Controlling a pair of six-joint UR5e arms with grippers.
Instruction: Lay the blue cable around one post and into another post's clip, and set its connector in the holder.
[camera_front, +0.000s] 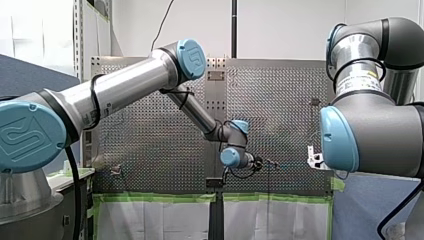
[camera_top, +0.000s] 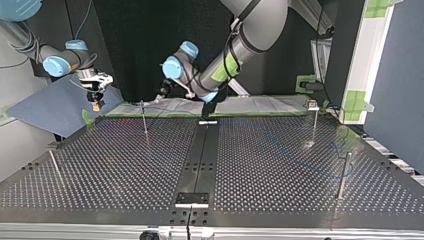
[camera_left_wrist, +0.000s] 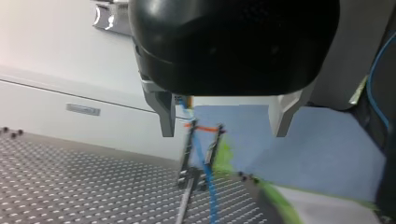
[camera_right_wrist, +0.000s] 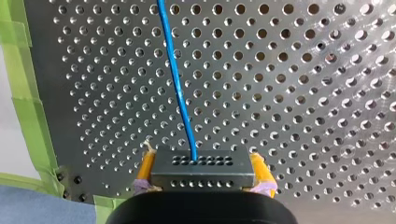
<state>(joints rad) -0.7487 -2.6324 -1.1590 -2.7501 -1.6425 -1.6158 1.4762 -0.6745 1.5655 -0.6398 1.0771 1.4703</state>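
Note:
In the left wrist view my left gripper (camera_left_wrist: 224, 119) stands open, its metal fingers spread wide. Just ahead of it the blue cable (camera_left_wrist: 205, 168) runs through the orange-marked clip on top of a thin post (camera_left_wrist: 189, 186). In the top view that post (camera_top: 144, 120) stands near the table's far edge, with my left gripper (camera_top: 161, 94) just behind it. My right gripper (camera_right_wrist: 204, 169) has its yellow pads shut on the dark grey connector (camera_right_wrist: 203, 161), and the cable (camera_right_wrist: 180, 93) leads away from it over the perforated plate. In the top view it (camera_top: 96, 100) hangs off the far left corner.
Three more thin posts stand on the perforated table in the top view: one at the far right (camera_top: 314, 122), one at the near right (camera_top: 343, 175), one at the near left (camera_top: 55, 165). A small bracket (camera_top: 191, 199) sits on the dark centre strip near the front edge.

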